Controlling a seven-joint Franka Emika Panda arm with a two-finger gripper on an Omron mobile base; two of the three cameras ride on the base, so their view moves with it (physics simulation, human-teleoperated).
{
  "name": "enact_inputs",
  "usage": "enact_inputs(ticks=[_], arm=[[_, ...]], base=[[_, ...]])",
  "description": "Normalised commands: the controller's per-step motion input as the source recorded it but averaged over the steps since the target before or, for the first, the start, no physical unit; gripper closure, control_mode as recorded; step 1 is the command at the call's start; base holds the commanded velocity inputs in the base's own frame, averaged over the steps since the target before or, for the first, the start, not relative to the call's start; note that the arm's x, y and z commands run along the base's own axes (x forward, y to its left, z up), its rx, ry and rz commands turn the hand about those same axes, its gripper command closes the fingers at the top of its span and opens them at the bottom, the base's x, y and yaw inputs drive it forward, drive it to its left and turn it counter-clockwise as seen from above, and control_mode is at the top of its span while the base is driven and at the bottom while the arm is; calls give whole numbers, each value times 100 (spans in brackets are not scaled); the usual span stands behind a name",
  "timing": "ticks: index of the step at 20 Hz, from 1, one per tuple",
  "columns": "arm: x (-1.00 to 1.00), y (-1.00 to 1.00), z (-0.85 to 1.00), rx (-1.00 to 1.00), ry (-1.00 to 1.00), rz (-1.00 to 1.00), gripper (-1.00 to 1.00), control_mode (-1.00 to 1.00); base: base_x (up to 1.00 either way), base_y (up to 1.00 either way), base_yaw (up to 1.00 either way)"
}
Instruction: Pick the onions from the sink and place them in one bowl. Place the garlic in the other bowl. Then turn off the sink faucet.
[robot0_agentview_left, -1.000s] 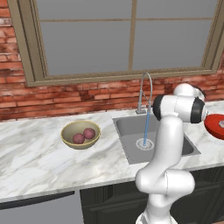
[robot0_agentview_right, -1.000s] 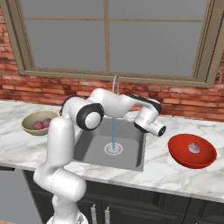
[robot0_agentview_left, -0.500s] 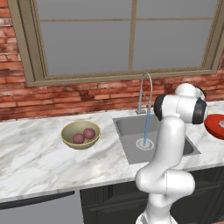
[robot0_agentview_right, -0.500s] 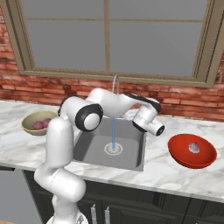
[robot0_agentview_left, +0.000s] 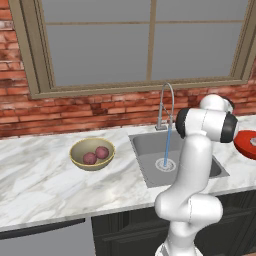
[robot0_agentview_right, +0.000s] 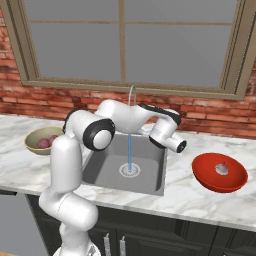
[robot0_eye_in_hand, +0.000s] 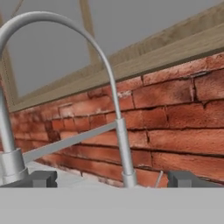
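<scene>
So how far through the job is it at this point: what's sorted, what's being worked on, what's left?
Done: both onions sit in the tan bowl, and the garlic lies in the red bowl. The sink holds no produce. In hand: the open gripper faces the faucet close up, with nothing held. Left: water runs from the spout to the drain, so the faucet has to be turned off.

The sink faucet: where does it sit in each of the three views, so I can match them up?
Left base view: sink faucet just right of centre, behind the sink.
Right base view: its arch rises at centre, above the white arm.
Hand view: its gooseneck curves from upper left to lower centre.
Shared landmark: the brick wall behind it.
</scene>
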Motion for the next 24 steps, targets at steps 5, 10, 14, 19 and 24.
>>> enact_inputs(ticks=[5,10,14,19,24], arm=[[0,0,-12,-6,0,-2,-100,-100],[0,5,-24,-4,0,0,-100,-100],[2,5,-4,0,0,0,-100,-100],[14,0,-2,0,0,0,-100,-100],[19,0,-7,0,0,-1,-100,-100]], base=[[0,0,0],[0,0,0],[0,0,0],[0,0,0],[0,0,0]])
